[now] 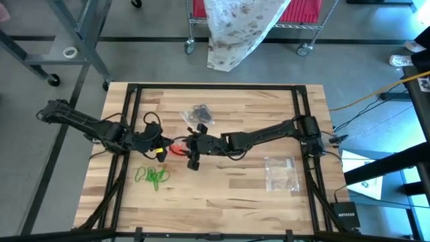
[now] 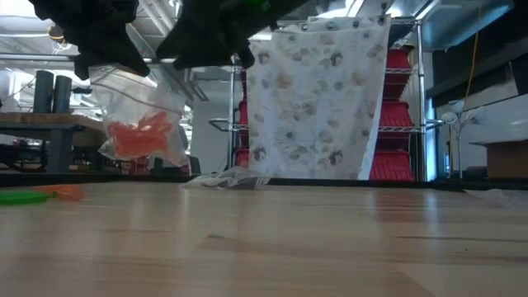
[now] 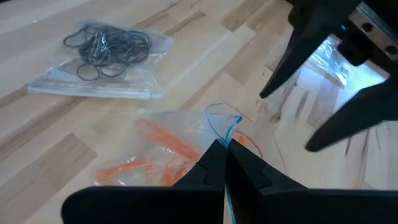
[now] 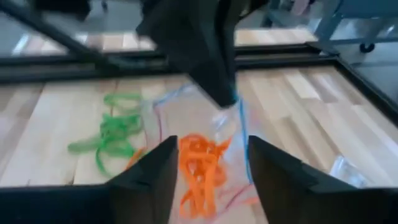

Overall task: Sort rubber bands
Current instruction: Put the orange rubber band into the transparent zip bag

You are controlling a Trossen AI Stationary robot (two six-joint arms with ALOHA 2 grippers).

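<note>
Hanging bag (image 2: pixel 140 124), grip seemingly hidden

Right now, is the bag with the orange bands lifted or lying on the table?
Lifted. In the low view the bag of orange bands hangs clear above the table, pinched at its top edge by the shut left pincer.

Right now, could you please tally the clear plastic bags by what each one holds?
Bag of orange-red rubber bands, held up by the left gripper: 1
Bag of black rubber bands: 1
Empty-looking bag: 1
Total: 3 bags
</note>
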